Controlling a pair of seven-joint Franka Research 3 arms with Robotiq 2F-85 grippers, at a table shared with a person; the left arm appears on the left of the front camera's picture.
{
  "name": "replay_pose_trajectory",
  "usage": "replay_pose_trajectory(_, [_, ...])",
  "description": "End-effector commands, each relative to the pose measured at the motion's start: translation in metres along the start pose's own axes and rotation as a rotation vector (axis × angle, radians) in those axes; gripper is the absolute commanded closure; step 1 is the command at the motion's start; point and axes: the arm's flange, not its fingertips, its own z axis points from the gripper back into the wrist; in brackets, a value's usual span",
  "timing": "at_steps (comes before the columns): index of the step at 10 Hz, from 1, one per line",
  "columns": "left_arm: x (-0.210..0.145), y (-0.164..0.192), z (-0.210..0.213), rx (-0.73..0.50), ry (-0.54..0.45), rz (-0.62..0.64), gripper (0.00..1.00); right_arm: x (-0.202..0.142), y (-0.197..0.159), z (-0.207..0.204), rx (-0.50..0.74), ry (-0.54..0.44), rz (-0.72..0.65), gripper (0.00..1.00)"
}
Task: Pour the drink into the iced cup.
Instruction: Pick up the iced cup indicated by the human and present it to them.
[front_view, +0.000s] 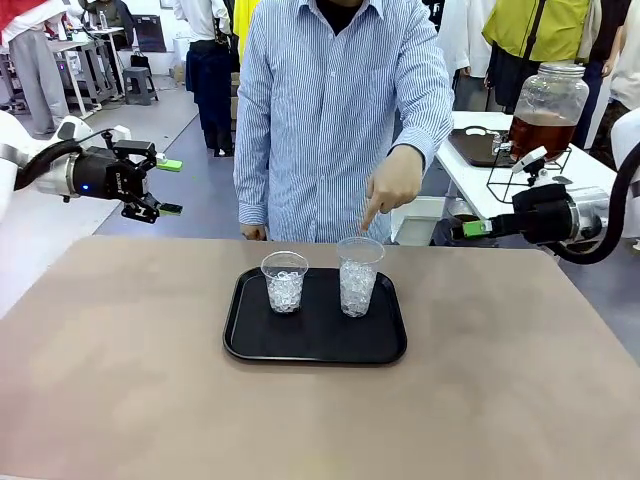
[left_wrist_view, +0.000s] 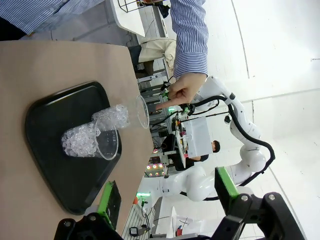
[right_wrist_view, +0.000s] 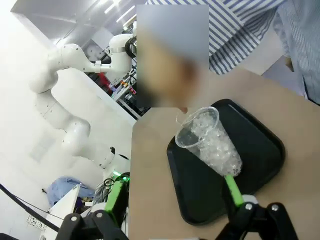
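Front view: nothing poured yet. The drink (front_view: 540, 136) sits in its jar (front_view: 552, 85) on a side table (front_view: 480, 180) past the table's (front_view: 120, 380) far right corner. The taller cup (front_view: 358, 277) and shorter cup (front_view: 284, 282) on the tray (front_view: 250, 340) hold only ice. The person's hand (front_view: 392, 182) points at the taller cup. The left gripper (front_view: 170, 187) hovers off the far left corner, the right gripper (front_view: 472, 228) off the right edge.

Left wrist view: fingers (left_wrist_view: 108, 199) wide apart, empty.

Right wrist view: fingers (right_wrist_view: 233, 191) wide, empty, facing the taller cup.

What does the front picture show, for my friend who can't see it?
A person's hand points down at the taller cup of ice, beside a shorter cup of ice, on a black tray. The left gripper and right gripper hang open at each side; a jar of brown drink stands behind.
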Motion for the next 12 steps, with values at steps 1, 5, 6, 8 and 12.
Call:
replay_pose_trajectory(1, [-0.001,-0.001,0.0,0.003,-0.003,-0.006,0.0,0.004,0.001,-0.001,-0.012,-0.007,-0.018,0.0])
replay_pose_trajectory(5, [-0.001,-0.001,0.0,0.003,-0.003,-0.006,0.0,0.0,0.0,0.0,-0.003,0.0,-0.003,0.0])
replay_pose_trajectory(6, [-0.001,-0.001,0.0,0.003,-0.003,-0.006,0.0,0.003,-0.007,-0.011,-0.019,0.004,0.136,0.0])
replay_pose_trajectory(8, [-0.001,-0.001,0.0,0.003,-0.003,-0.006,0.0,0.005,-0.02,-0.018,-0.033,0.02,0.35,0.0])
replay_pose_trajectory(12, [-0.001,-0.001,0.0,0.003,-0.003,-0.006,0.0,0.011,-0.048,-0.034,0.006,0.065,0.644,0.0])
